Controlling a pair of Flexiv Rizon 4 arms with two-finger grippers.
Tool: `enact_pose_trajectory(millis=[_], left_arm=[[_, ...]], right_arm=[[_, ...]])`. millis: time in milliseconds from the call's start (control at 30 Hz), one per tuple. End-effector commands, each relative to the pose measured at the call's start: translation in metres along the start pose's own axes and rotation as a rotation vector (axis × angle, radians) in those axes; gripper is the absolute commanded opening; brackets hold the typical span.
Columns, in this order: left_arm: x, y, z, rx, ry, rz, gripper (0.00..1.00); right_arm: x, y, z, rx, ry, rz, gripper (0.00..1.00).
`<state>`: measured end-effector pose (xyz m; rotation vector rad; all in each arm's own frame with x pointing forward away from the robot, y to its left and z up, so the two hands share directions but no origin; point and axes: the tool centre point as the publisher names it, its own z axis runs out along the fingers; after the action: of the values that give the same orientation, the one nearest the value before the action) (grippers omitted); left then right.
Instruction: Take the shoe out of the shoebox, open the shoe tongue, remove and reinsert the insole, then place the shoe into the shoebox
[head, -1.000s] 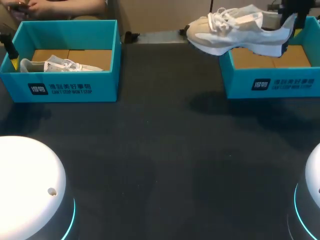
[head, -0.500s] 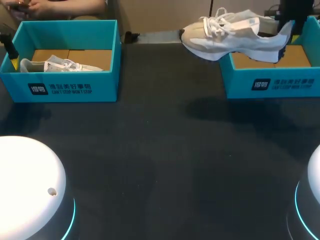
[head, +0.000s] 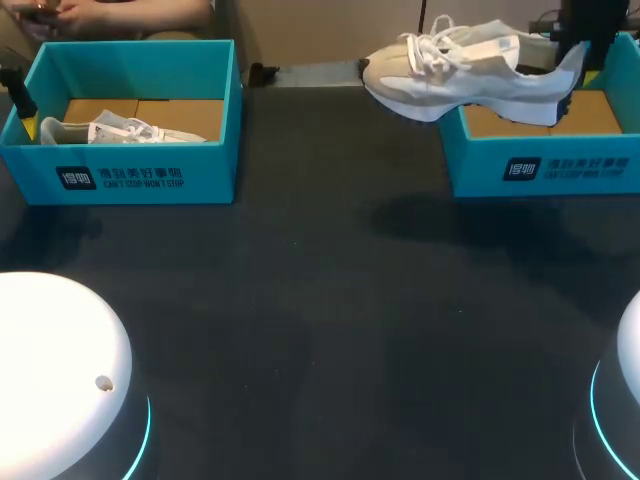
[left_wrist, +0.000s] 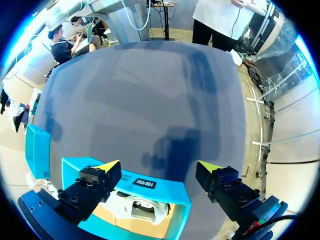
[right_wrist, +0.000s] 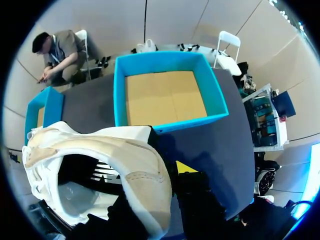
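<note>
1. Only the head view shows the whole shoe (head: 470, 70). It hangs in the air over the far left corner of the right shoebox (head: 545, 165), toe to the left and heel at the right arm.
2. The right wrist view shows the grip. The right gripper (right_wrist: 170, 172) clamps the padded heel collar, with one yellow tip outside it and the other finger hidden by the shoe.
3. The left wrist view shows the left gripper (left_wrist: 157, 167) spread wide above the left shoebox (left_wrist: 165, 192), where a second shoe (left_wrist: 142, 207) lies.
4. The held shoe is cream, with white laces and a thick pale sole.
5. Both boxes are teal, rectangular and open-topped, with brown cardboard floors.
6. The table (head: 320, 330) is dark and matte.
</note>
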<state>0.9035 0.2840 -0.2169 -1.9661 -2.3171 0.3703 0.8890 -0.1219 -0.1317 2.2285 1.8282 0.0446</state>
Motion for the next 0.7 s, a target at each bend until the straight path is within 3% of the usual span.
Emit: enact_pose_trajectory(millis=[33,700], left_arm=[[0.0,-0.001,-0.001,-0.002,0.003,0.0,1.0],[0.0,-0.001,-0.001,-0.002,0.003,0.0,1.0]], right_arm=[[-0.001,0.0,-0.001,-0.001,0.003,0.0,0.0],[0.054,-0.103,-0.035,-0.021,-0.05,-0.033,0.0]])
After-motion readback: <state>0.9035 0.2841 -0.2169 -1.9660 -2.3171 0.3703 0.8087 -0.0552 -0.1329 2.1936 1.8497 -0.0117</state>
